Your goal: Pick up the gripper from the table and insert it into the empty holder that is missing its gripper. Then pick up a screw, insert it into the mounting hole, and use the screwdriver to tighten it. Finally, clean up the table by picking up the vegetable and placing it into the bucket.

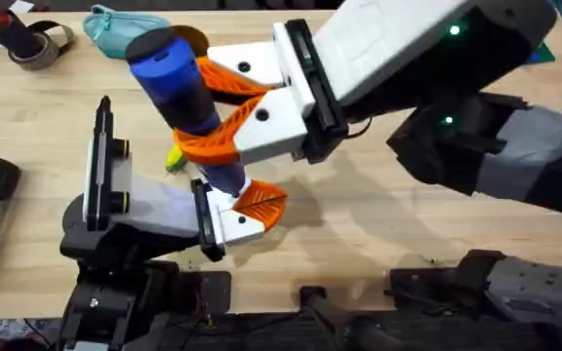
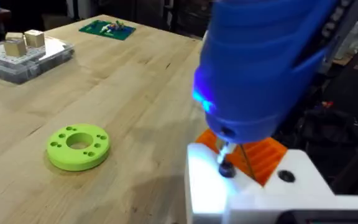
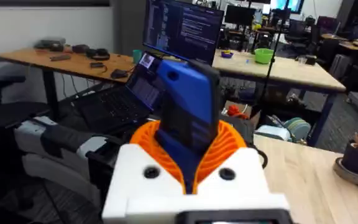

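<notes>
Holding the screwdriver (image 1: 185, 97), the right pincer (image 1: 224, 109) is clamped on its blue body near the middle of the worktop (image 1: 379, 234). The tool's long axis runs from 11 o'clock down to 5 o'clock, tip down on the screw (image 2: 226, 168) in the holder (image 1: 234, 224). A tilt could make the tip slip off. The left pincer is shut.

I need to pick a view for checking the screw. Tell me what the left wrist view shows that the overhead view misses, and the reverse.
Left wrist alone: the screwdriver's bit meeting a dark screw in the holder, and a lime-green disc. Overhead alone: the right tool clamping the screwdriver, the vegetable behind it, and a teal pouch. Both share the screwdriver, the holder with the orange gripper, and the table.
</notes>
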Controlling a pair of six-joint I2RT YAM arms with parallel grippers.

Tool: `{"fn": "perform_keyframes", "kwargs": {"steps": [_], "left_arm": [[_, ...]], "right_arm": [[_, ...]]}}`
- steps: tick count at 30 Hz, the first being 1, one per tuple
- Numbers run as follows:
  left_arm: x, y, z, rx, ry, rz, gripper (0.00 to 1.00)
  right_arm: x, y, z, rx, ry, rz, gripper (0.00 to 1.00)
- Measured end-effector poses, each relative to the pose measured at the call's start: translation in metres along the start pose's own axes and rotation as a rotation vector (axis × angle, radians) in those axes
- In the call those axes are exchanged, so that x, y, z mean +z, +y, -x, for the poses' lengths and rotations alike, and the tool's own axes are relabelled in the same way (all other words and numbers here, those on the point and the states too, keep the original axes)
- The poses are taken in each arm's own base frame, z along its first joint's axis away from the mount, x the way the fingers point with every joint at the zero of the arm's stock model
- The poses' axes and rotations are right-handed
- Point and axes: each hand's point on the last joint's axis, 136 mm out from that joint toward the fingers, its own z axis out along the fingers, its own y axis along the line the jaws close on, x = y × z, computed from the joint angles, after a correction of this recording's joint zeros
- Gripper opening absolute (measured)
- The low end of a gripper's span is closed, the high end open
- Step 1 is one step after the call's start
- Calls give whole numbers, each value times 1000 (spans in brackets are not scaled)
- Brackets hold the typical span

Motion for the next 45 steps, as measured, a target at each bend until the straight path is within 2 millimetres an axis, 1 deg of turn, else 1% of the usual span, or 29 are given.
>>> {"fn": "perform_keyframes", "kwargs": {"steps": [12,45], "left_arm": [[0,0,0,0,0,0,17],[0,0,0,0,0,0,17]], "right_arm": [[4,5,2,-4,-7,16,44],[2,4,0,-3,-6,11,43]]}}
